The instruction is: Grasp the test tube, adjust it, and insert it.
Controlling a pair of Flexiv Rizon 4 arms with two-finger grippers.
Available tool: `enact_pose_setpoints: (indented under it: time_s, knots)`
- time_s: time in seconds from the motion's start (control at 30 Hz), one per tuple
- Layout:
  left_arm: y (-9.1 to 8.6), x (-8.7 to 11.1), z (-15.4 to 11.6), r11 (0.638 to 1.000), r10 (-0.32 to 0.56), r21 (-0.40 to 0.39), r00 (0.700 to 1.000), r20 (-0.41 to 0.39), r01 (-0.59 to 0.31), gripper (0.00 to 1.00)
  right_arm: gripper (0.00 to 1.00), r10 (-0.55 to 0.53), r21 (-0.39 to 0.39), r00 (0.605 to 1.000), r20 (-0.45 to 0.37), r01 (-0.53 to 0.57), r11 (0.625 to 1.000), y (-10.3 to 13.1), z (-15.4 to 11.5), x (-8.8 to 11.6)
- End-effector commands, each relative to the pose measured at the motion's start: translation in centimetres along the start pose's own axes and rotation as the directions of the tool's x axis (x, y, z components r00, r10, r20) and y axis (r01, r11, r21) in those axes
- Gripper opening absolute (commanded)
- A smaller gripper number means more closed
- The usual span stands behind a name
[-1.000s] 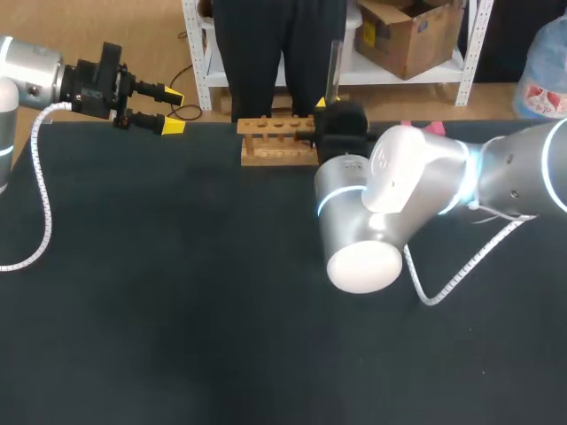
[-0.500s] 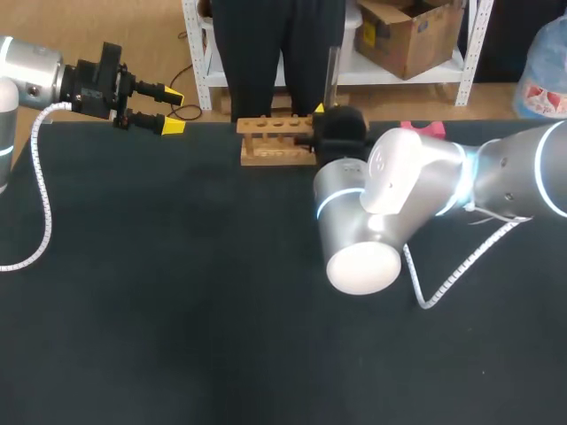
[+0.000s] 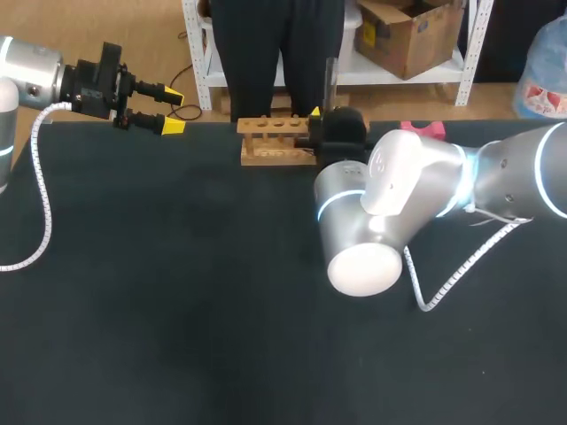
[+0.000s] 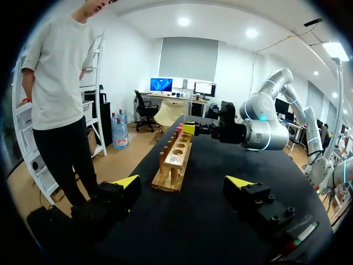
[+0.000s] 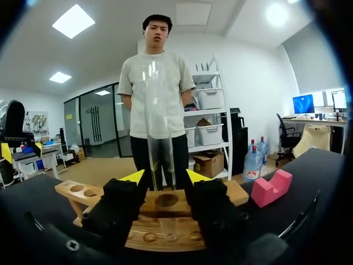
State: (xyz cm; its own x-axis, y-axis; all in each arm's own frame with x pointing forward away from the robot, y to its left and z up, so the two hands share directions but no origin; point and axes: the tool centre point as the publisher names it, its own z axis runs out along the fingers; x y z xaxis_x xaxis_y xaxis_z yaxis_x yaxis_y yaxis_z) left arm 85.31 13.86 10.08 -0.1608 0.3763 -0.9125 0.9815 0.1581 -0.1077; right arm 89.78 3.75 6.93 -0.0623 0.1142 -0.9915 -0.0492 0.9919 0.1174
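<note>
- The right hand (image 3: pixel 317 117) is at the wooden rack (image 3: pixel 273 156), upper middle.
- It releases the test tube (image 3: pixel 330 80) upright in the rack's right end.
- The left hand (image 3: pixel 168 110), upper left, gapes empty.

In the head view the silver right arm (image 3: pixel 390 190) covers most of its own jaws, the right end of the light wooden rack with round holes (image 3: pixel 266 142) and part of the pink block (image 3: pixel 423 129) at the desk's (image 3: pixel 177 292) far edge. The clear glass test tube (image 3: pixel 331 75) shows only faintly; in the right wrist view its lower end is lost between the black fingers (image 5: pixel 118 204).
</note>
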Motion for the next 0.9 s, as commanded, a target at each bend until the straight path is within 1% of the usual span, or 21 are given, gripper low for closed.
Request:
enact_pose_setpoints:
  time_s: [0.03,0.1,0.13,0.2,0.4,0.57,0.77,0.9]
  knots:
    - [-0.3,0.0,0.0,1.000,0.002,-0.008,1.000,0.001,-0.002,1.00,0.44,0.003,-0.037,1.000,0.003,-0.003,0.999,-0.5,-0.1,-0.1]
    - [-0.3,0.0,0.0,1.000,0.002,-0.008,1.000,0.001,-0.002,1.00,0.49,0.003,-0.036,1.000,0.005,-0.003,0.999,-0.5,-0.1,-0.2]
    - [-0.3,0.0,0.0,1.000,0.002,-0.008,1.000,0.001,-0.002,1.00,0.64,0.003,-0.036,1.000,0.005,-0.003,0.999,-0.5,-0.1,-0.2]
    - [-0.3,0.0,0.0,1.000,0.002,-0.008,1.000,0.001,-0.002,1.00,1.00,0.002,-0.036,1.000,0.005,-0.002,0.999,-0.6,-0.2,-0.4]
    - [-0.3,0.0,0.0,1.000,0.002,-0.008,1.000,0.001,-0.002,1.00,1.00,0.001,-0.035,1.000,0.004,0.000,0.999,-0.7,-0.8,-0.9]
    - [-0.3,0.0,0.0,1.000,0.002,-0.008,1.000,0.001,-0.002,1.00,1.00,-0.010,-0.057,1.000,-0.001,0.010,0.998,-0.9,-1.9,-1.6]
    - [-0.3,0.0,0.0,1.000,0.002,-0.008,1.000,0.001,-0.002,1.00,1.00,-0.004,-0.123,0.999,-0.043,-0.001,0.992,-1.4,-3.7,-2.6]
    - [-0.3,0.0,0.0,1.000,0.002,-0.008,1.000,0.001,-0.002,1.00,1.00,0.002,-0.191,0.997,-0.080,-0.017,0.982,-1.6,-4.9,-3.2]
